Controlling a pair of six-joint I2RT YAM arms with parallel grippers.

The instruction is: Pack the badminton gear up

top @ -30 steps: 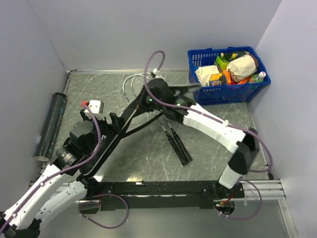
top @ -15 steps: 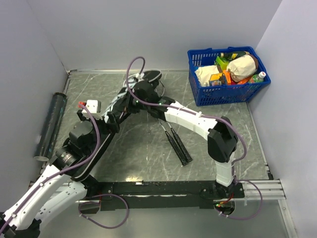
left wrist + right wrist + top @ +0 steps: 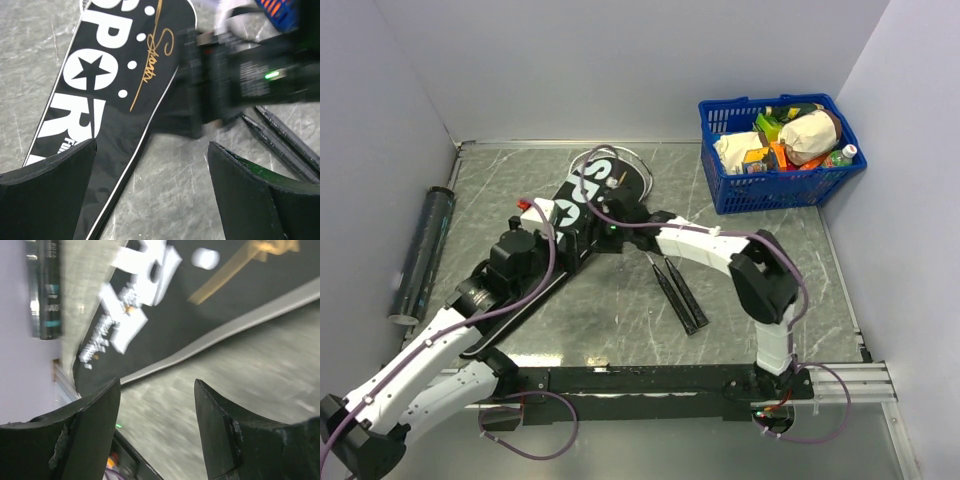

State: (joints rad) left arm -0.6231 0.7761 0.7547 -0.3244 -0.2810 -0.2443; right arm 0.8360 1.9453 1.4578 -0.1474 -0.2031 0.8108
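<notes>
Lying flat on the table [image 3: 620,320], the black bag [image 3: 582,195] lettered "SPORT" runs diagonally from the far centre toward the near left. Left gripper [image 3: 152,150]: jaws spread wide, holding nothing, poised over the bag's narrow section. Right gripper [image 3: 157,390]: jaws apart and empty, beside the bag's right edge (wrist view blurred). Two dark racket handles [image 3: 678,293] lie just right of the bag. The dark tube [image 3: 420,255] rests along the left wall

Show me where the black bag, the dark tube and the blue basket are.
black bag [image 3: 93,70]: left wrist view, star print.
dark tube [image 3: 421,255]: top external view, mid-length.
blue basket [image 3: 775,189]: top external view, front wall.
</notes>
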